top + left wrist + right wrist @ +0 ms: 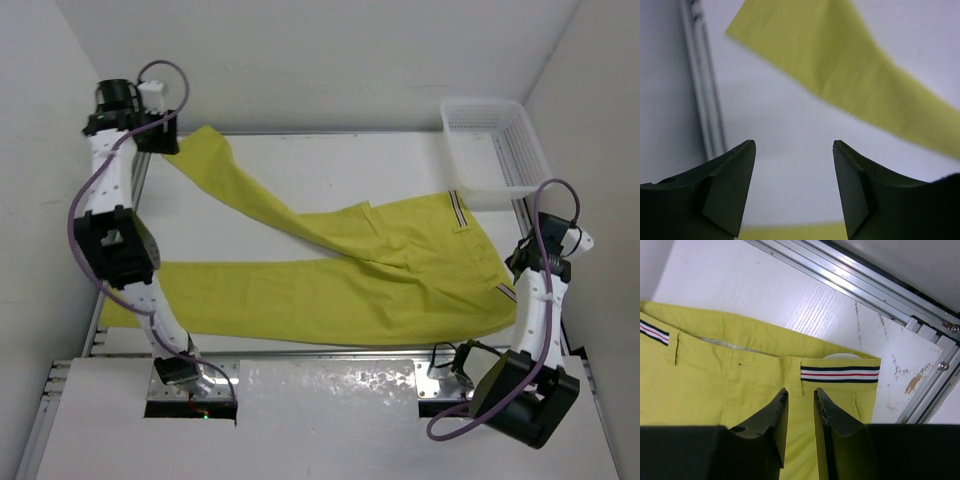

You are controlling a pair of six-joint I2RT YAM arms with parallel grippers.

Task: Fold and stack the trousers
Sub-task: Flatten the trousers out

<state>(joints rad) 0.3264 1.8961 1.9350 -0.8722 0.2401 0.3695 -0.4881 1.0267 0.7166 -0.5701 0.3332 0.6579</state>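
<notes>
- Near edge: both arm bases are bolted at the front of the white table point(330, 170).
- The trousers point(330, 290) are spread flat on the table, unfolded, filling most of its middle. The waist is turned to the right side, and the legs run off to the left.
- The nearer leg is laid along the front edge, its hem reaching the left rail. The farther leg is angled away towards the far left corner. Bare table is left between the two.
- Right gripper point(800, 392): held over the waist end, just below the waistband. The jaws are narrowly parted and flat yellow cloth is seen in the gap. Whether the fingertips touch the cloth cannot be told.
- A striped trim point(840, 374) of dark, white and red is seen on the waistband just beyond the right finger. A second patch is seen at the left edge of the right wrist view.
- The waistband corner is laid close to the metal rail point(865, 285) at the table's right edge.
- Left gripper point(794, 145): raised over bare table by the left rail. The jaws are spread wide and nothing is held. The farther leg is seen ahead of the fingers.
- Far right corner: a white mesh basket point(455, 150) is set on the table, apart from the trousers.
</notes>
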